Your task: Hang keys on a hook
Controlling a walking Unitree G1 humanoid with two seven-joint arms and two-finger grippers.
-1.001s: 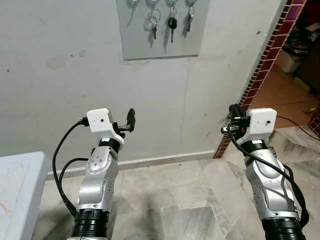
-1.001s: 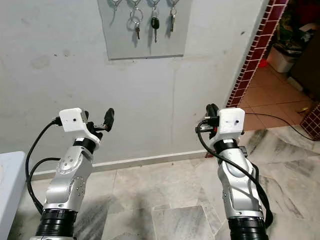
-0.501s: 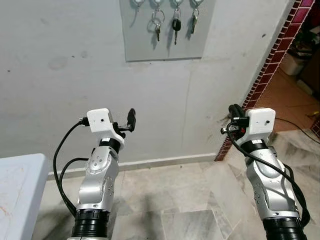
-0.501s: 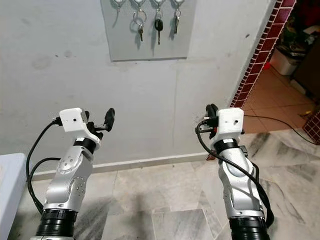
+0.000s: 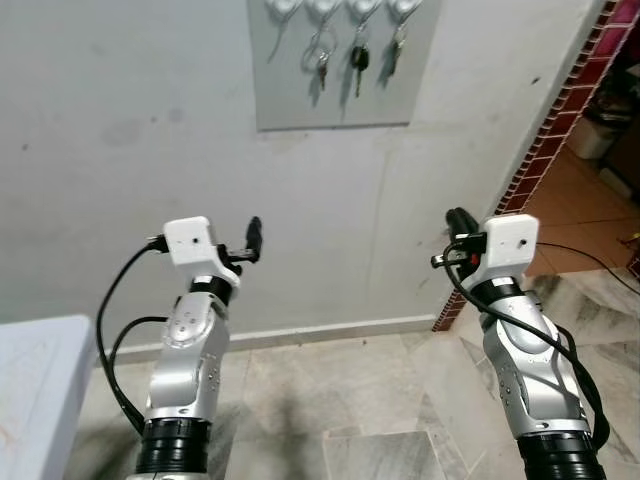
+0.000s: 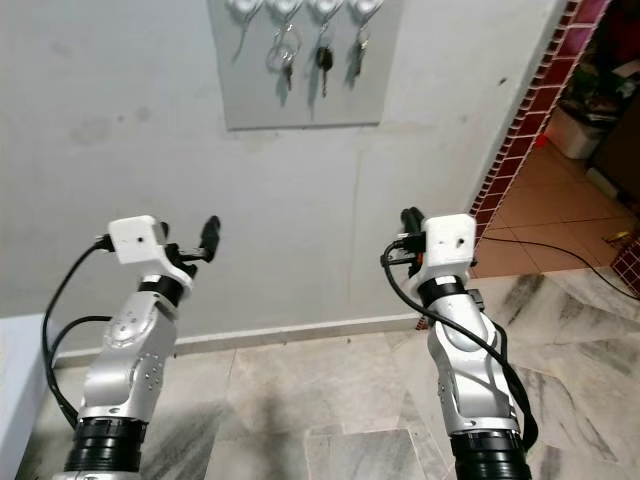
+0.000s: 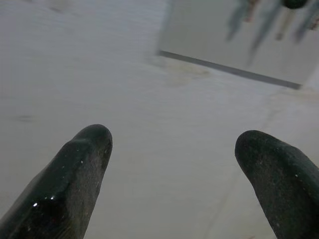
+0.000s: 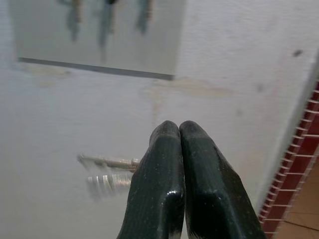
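Note:
A grey panel (image 5: 340, 95) on the wall carries a row of hooks (image 5: 322, 10) along its top edge. Three sets of keys (image 5: 358, 62) hang from the hooks, and the leftmost hook (image 5: 281, 9) has none. My right gripper (image 5: 456, 217) is raised well below and to the right of the panel. In the right wrist view its fingers (image 8: 164, 149) are pressed shut, with a blurred metal key (image 8: 107, 162) sticking out beside them. My left gripper (image 5: 253, 232) is held up below and to the left of the panel, open, with nothing between its fingertips (image 7: 89, 144).
A red-tiled door pillar (image 5: 560, 110) rises on the right, with a room and a floor cable (image 5: 595, 255) beyond it. A white table corner (image 5: 40, 390) is at lower left. Marble floor tiles (image 5: 330, 390) meet a baseboard under the wall.
The view has shifted, so the panel sits lower and more hooks show at the top. Both arms are held much as before, and neither gripper has changed its state.

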